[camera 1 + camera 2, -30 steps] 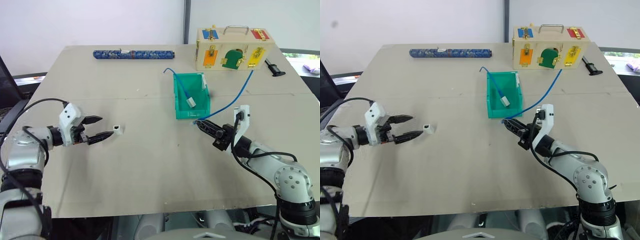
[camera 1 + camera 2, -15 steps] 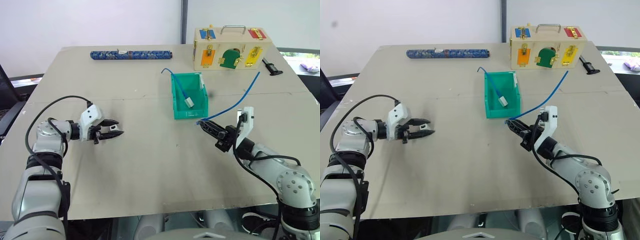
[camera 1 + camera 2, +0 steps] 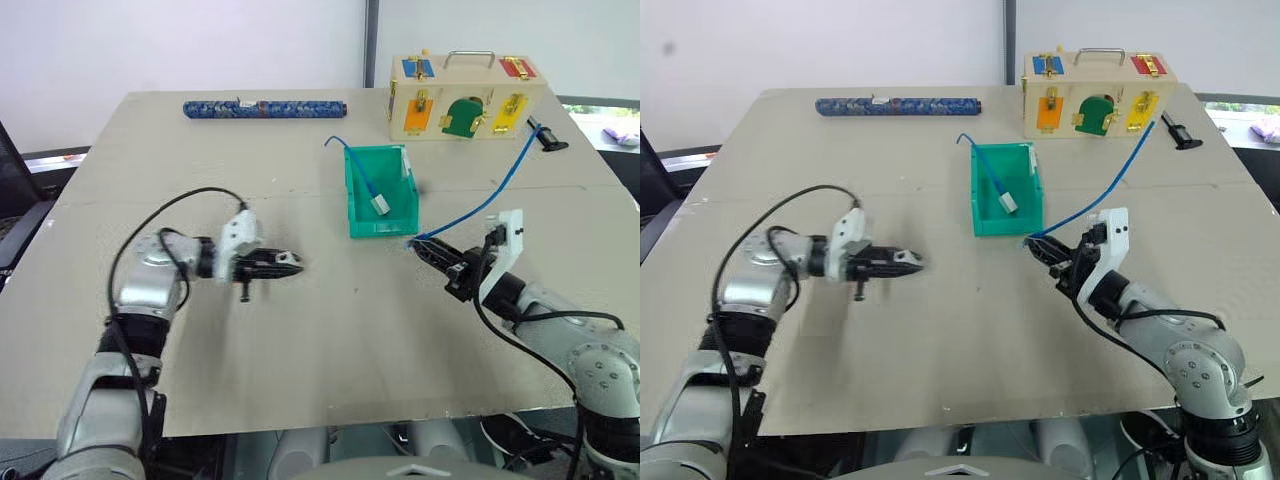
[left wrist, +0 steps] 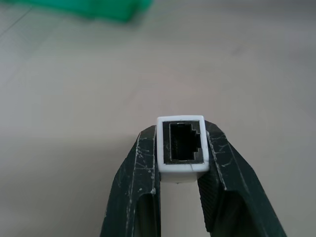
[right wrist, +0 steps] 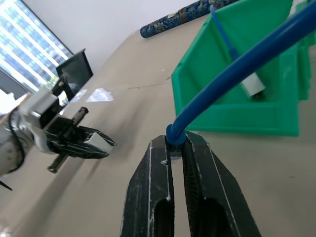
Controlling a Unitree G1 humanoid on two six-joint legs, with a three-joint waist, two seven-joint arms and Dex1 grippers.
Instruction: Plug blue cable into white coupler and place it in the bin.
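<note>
The blue cable (image 3: 495, 192) is thin and bendy, and it looks very light, so it will flop if you grab it far from the end. The best place to hold it is right behind the little plug, and that is just where the right gripper (image 5: 176, 144) has it, with both fingers pinched tight on the cord. From there the cable swings up toward one o'clock and ends near the wooden box (image 3: 467, 97) at the back of the table (image 3: 330, 340). The white coupler (image 4: 180, 147) is a tiny hard block, probably smooth and a bit slippery. The left gripper (image 3: 287, 265) squeezes it by its two sides, so the dark hole faces up toward the wrist camera, ready for the plug. That is a good hold, because nothing blocks the hole. The left gripper sits at about nine o'clock from the right one, and the two are near but not touching. The bin (image 3: 381, 190) stands at about twelve o'clock between them, just beyond the plug. It already has another blue cord (image 3: 360, 175) with a whitish end lying inside. A long blue patterned tube (image 3: 265, 107) lies far off at eleven o'clock. I think the plug needs a straight, gentle push, since its small clip could snap
</note>
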